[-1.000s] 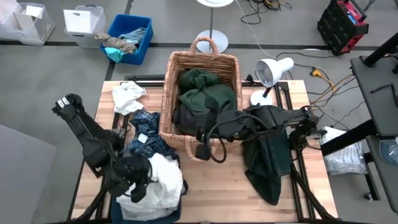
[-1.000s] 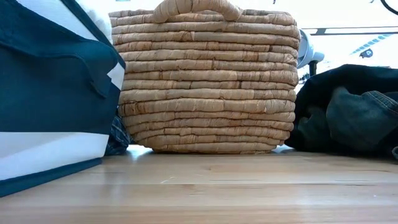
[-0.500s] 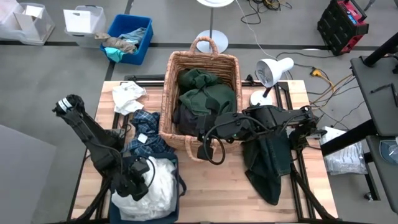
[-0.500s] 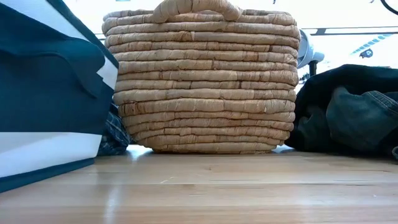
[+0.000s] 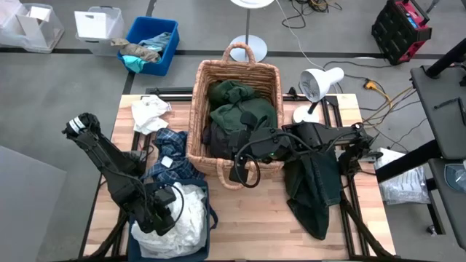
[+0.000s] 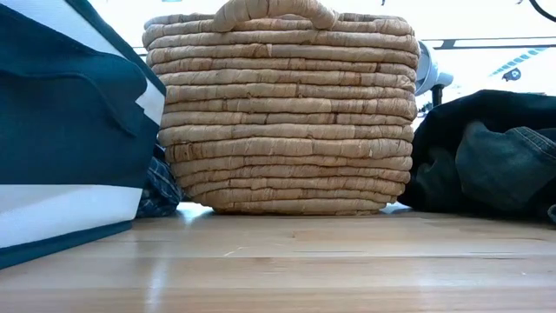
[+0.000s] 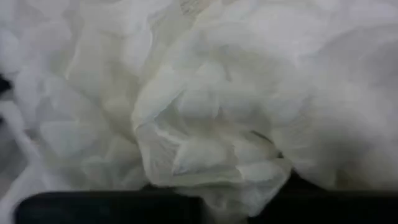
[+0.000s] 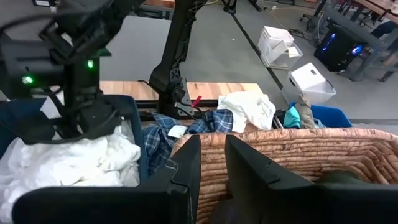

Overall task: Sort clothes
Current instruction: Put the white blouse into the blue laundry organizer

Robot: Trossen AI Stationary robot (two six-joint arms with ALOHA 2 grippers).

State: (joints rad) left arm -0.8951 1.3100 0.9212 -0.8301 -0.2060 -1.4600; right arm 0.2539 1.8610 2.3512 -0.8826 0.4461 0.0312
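Note:
My left gripper (image 5: 159, 211) is down among white clothes (image 5: 188, 218) in a navy-and-white bin (image 5: 212, 218) at the table's near left. The white cloth fills the left wrist view (image 7: 205, 93). My right gripper (image 5: 239, 173) hangs just above the near rim of the wicker basket (image 5: 198, 109), its fingers a narrow gap apart (image 8: 211, 155) and empty. Dark green and black clothes (image 5: 237, 109) lie in the basket. A dark garment (image 5: 313, 189) lies heaped on the table at the right. A plaid garment (image 5: 171, 160) and a white one (image 5: 149, 113) lie left of the basket.
A white desk lamp (image 5: 313, 87) stands at the far right of the table. A blue box with teal and beige rags (image 5: 151, 45) stands on the floor beyond the table. Bare wood (image 5: 247, 225) lies in front of the basket.
My left gripper has gone down into the navy bin with the white cloth. The white heap, which bulged over the bin's right rim, now sits lower inside it. In the low view the bin's side has shifted a little toward the picture's left.

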